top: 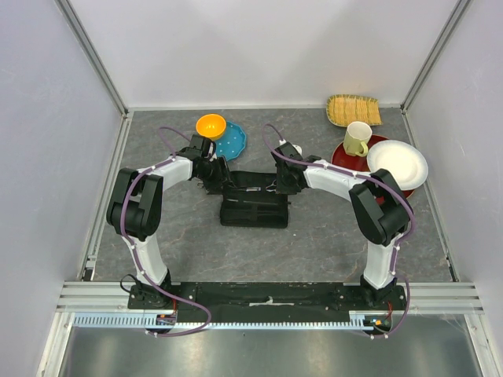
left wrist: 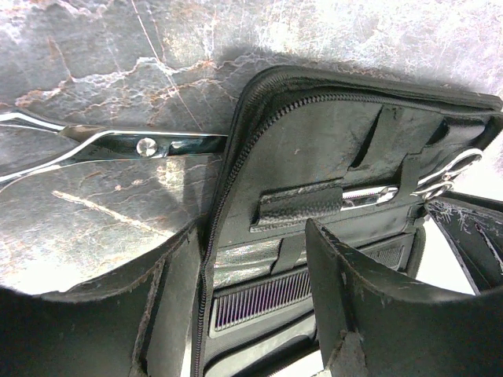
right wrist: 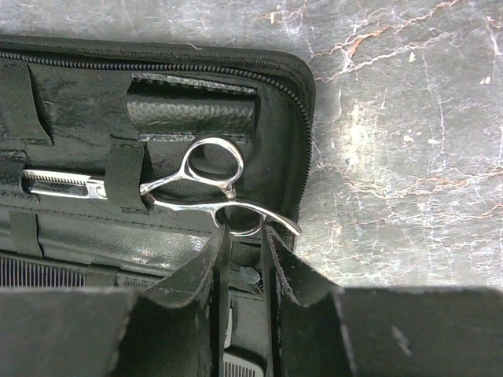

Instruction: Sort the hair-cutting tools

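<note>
Top external: we see the left gripper at the left edge of the open black case and the right gripper at its right edge. Left wrist: one pair of scissors sticks out from the case edge. The left fingers stand wide apart, holding nothing. We spot a comb in the lower pocket. Right wrist: the second scissors sit under straps inside the case. The right fingers are nearly together, open at its lower ring.
</note>
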Controlling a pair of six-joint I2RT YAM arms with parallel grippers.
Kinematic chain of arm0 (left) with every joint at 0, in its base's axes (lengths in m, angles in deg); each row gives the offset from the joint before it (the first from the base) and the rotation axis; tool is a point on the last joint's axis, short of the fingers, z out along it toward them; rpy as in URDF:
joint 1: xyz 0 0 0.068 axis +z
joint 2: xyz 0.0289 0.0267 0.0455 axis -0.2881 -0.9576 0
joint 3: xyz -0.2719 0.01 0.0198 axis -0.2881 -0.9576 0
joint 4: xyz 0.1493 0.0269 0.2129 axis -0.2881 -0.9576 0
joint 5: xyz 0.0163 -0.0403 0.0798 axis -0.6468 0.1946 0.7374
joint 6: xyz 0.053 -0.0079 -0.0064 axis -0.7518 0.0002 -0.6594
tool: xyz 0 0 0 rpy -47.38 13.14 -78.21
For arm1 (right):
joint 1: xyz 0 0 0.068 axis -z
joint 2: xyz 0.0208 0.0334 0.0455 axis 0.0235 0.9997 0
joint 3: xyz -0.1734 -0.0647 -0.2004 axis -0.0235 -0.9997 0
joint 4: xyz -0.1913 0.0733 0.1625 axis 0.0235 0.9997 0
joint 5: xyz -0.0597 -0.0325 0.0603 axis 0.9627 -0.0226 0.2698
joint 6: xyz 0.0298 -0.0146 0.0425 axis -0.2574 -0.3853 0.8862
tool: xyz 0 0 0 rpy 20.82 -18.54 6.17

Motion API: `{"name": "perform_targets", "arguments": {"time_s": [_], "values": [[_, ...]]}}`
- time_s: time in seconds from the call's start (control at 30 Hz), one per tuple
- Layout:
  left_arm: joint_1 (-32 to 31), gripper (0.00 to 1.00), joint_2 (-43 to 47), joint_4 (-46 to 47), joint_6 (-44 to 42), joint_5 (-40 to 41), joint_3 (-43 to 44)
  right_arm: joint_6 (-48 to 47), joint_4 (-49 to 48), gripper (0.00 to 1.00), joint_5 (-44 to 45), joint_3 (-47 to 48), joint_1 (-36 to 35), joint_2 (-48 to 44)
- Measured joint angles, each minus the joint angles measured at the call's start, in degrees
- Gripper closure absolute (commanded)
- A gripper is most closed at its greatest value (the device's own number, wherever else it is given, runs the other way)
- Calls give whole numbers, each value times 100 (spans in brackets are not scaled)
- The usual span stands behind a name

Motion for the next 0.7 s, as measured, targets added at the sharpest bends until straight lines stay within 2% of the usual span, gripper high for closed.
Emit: {"name": "perform_targets", "arguments": {"time_s": [0.33,0.7], "values": [[0,37,0,13,15,-9,-7,846,-90,61,289,-76,-9,31],[2,37,0,79,63,-146,-50,2140,-396,76,592,-529,-13,-249]]}}
